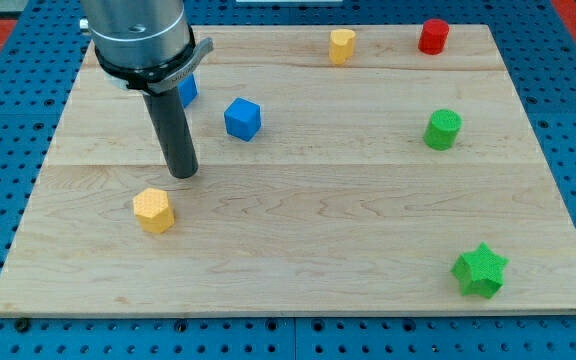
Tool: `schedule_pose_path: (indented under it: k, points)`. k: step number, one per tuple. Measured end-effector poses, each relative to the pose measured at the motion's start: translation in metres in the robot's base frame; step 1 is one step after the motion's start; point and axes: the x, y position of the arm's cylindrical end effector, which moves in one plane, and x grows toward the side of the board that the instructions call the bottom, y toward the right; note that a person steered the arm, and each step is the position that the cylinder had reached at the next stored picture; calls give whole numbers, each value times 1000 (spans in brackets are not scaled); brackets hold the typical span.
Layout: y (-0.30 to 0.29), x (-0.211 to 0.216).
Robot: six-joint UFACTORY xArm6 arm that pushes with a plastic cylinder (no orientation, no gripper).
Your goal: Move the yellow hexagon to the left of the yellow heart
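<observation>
The yellow hexagon lies on the wooden board at the view's lower left. The yellow heart stands near the view's top edge, right of centre. My tip rests on the board just above and to the right of the yellow hexagon, a small gap apart from it. The rod rises from there to the arm at the view's top left.
A blue cube sits right of the rod. Another blue block is partly hidden behind the rod. A red cylinder is at the top right, a green cylinder at the right, a green star at the lower right.
</observation>
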Motion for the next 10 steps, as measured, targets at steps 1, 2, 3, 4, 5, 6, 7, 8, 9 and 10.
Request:
schedule_pose_path:
  k: [1, 2, 3, 4, 5, 6, 7, 8, 9, 10]
  points:
    - [41, 64]
    - [-33, 86]
    - [-21, 13]
    - [-17, -45]
    - [-16, 29]
    - [-61, 13]
    - [-76, -34]
    - [-36, -65]
    - [7, -127]
    - [15, -175]
